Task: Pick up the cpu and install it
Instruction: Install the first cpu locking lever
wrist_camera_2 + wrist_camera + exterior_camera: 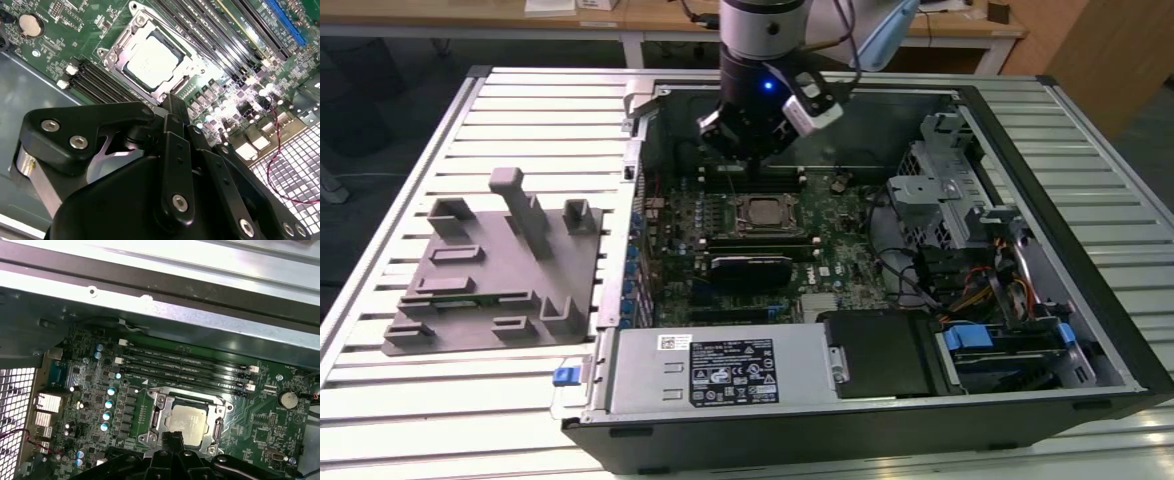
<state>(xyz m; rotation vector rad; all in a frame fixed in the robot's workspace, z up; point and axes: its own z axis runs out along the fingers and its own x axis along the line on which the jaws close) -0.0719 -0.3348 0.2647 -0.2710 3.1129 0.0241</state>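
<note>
The black jointed tool (172,107) of the single arm hangs inside the open black computer case (1067,200), its fingers drawn together and holding nothing, poised above the green motherboard (90,385). Just beyond the fingertips, in both wrist views, lies the cpu (150,62), a small flat square chip with a pale silver metal top, already seated in its square metal-framed socket (155,415). The chip sits level, apart from the tool. On the slatted counter (400,150) beside the case rests a grey plastic fixture block (487,270).
</note>
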